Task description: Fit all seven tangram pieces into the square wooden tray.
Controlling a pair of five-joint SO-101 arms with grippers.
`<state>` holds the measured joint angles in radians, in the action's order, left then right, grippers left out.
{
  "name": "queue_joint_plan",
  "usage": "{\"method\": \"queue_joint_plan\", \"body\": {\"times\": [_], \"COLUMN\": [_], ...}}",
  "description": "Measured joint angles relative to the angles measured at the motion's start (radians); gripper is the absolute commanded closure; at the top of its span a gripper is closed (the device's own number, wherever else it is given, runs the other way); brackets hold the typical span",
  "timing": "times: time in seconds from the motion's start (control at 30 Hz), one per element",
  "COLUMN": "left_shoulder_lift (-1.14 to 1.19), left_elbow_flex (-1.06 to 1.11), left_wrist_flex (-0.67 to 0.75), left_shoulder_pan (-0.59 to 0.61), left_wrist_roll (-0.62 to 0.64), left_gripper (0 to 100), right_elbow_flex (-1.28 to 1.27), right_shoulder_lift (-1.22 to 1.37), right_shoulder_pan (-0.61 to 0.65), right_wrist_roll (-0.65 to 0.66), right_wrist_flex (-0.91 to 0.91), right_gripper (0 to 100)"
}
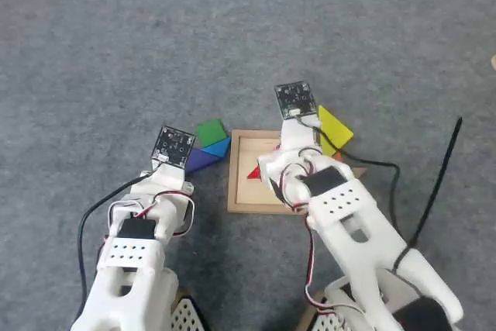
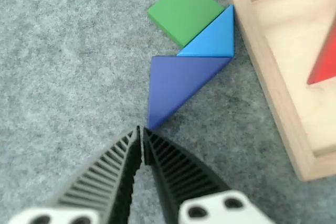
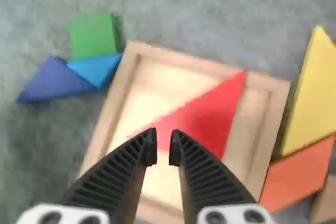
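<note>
The job is at an early stage, judging by how things lie: of the tangram pieces, just the red triangle [image 3: 202,116] is inside the square wooden tray [image 1: 235,184], which sits near the middle of the grey bench [image 1: 93,60]. The triangle stretches slantwise across the tray floor, and whether it is seated flat in its final spot I cannot tell. Six more pieces wait on the bench outside the rim. The green square [image 2: 184,11], light blue triangle [image 2: 212,38] and dark blue triangle [image 2: 176,85] cluster edge to edge just beside the tray's left wall. The yellow triangle [image 3: 310,103] and an orange piece [image 3: 294,174] lie against its right wall, with a tan piece beside the orange one. The left end effector [image 2: 140,135] has its fingers pressed together on nothing, tips just short of the dark blue triangle's nearest corner. The right end effector [image 3: 161,150] hangs over the tray with its fingers parted only slightly, apparently empty, above the red triangle's narrow corner. Most of the fitting is therefore left: the two clusters must go in, and the red piece probably needs squaring to a corner first.
</note>
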<state>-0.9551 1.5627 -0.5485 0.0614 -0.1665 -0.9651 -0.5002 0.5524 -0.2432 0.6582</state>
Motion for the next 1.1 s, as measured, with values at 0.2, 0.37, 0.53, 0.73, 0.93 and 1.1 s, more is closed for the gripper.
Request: {"method": "queue_joint_plan", "body": {"times": [0.2, 0.37, 0.53, 0.73, 0.93, 1.1], "left_shoulder_lift": [0.000, 0.000, 0.000, 0.000, 0.000, 0.000], "left_elbow_flex": [0.000, 0.000, 0.000, 0.000, 0.000, 0.000], "left_wrist_flex": [0.000, 0.000, 0.000, 0.000, 0.000, 0.000], "left_shoulder_pan": [0.000, 0.000, 0.000, 0.000, 0.000, 0.000], "left_wrist_roll": [0.000, 0.000, 0.000, 0.000, 0.000, 0.000], "left_gripper": [99, 99, 99, 99, 99, 99], "right_elbow_flex": [-0.012, -0.012, 0.028, 0.118, 0.222, 0.295], "right_shoulder_lift": [0.011, 0.094, 0.216, 0.328, 0.457, 0.508], "right_shoulder_pan": [0.000, 0.005, 0.005, 0.005, 0.005, 0.011], "right_wrist_roll": [0.002, 0.003, 0.003, 0.005, 0.005, 0.005], "right_wrist_flex": [0.026, 0.026, 0.026, 0.026, 0.026, 0.026], "right_gripper": [94.6, 94.7, 94.7, 94.7, 94.7, 94.7]}}
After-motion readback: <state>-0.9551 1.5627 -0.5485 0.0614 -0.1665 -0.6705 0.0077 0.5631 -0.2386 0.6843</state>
